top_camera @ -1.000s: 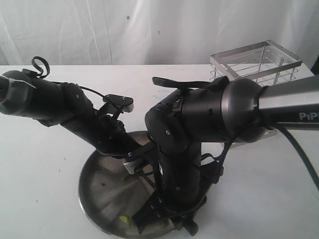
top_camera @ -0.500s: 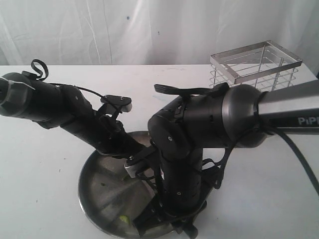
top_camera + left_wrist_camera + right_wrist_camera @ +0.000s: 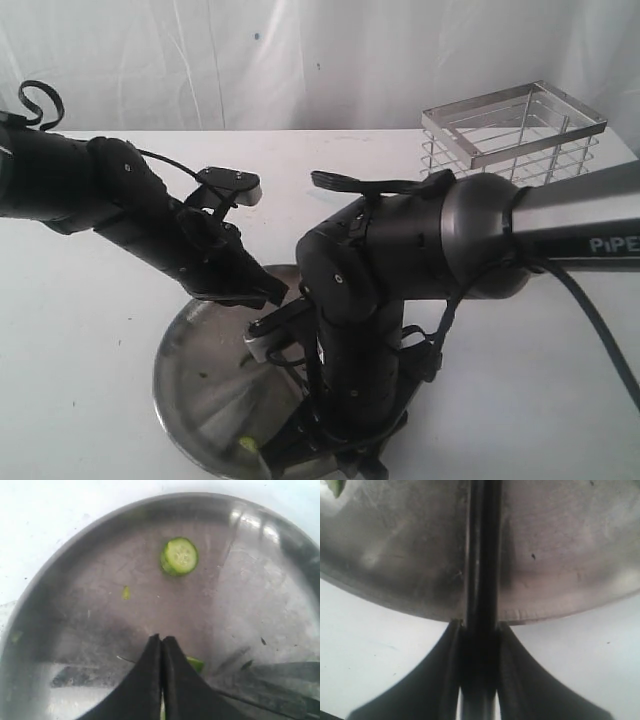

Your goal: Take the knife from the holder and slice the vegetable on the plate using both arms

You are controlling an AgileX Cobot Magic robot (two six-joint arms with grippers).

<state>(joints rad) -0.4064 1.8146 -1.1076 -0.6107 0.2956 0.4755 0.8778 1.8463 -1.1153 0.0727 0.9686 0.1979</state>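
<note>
The silver plate [image 3: 190,372] lies at the front centre of the table. My right gripper [image 3: 480,625] is shut on the black knife [image 3: 481,555], whose blade runs out over the plate [image 3: 560,555]. In the exterior view the right arm hides that gripper. My left gripper [image 3: 161,639] hangs shut above the plate [image 3: 65,580], fingertips touching. A green piece of vegetable [image 3: 196,664] peeks out from behind its fingers; I cannot tell whether it is held. A round light-green slice [image 3: 179,556] lies further on. The left gripper [image 3: 268,293] is over the plate's far rim.
The chrome wire holder [image 3: 515,125] stands at the back right, behind the right arm's grey section [image 3: 480,235]. A small green scrap [image 3: 126,592] and another slice [image 3: 248,440] lie on the plate. White table surrounds the plate; a white curtain hangs behind.
The left arm has risen, lifting its shut gripper off the plate. The right arm has sunk slightly toward the plate's front edge with the knife.
</note>
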